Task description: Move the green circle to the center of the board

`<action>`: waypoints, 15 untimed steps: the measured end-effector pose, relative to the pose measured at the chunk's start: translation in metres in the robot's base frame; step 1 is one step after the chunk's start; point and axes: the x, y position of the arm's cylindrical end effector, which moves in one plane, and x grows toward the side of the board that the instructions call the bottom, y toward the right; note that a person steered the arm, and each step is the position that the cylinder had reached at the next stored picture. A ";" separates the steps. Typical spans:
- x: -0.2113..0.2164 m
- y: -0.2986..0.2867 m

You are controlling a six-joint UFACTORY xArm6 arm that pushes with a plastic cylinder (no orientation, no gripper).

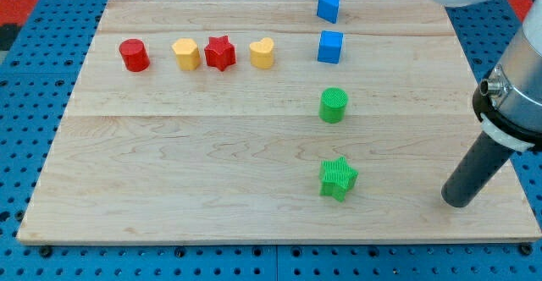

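In the camera view, a light wooden board (254, 171) lies on a blue table with rows of little holes (34, 103).

The green circle (334, 105) is a short round block. It stands upright on its flat end, so its long way runs up and down, and its round top faces up. Being round, it points no way across the board. It sits to the right of the board's middle, a bit above the halfway line.

Below it, near the view's bottom, is the green star (339, 178). Above it is the blue cube (330, 46), and above that, at the board's top edge, a blue block with a slanted, wedge-like shape (329, 8).

On the view's left, in a row near the top, are the red circle (134, 55), a yellow block with flat sides (186, 53), the red star (220, 52) touching it, and the yellow heart (262, 53).

My tip (458, 201) rests on the board near its right edge, low down. It is well apart from the green circle, off to the right and lower, and right of the green star too. The rod points straight down. There are no jaws on this arm, only the rod.

I can see no words or labels anywhere.
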 end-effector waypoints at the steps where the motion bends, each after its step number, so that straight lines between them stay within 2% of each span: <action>1: 0.000 0.000; 2: -0.019 0.014; 3: -0.080 0.022; 4: -0.123 0.024; 7: -0.133 0.018; 11: -0.153 -0.029; 12: -0.153 -0.106; 13: -0.154 -0.159; 15: -0.143 -0.178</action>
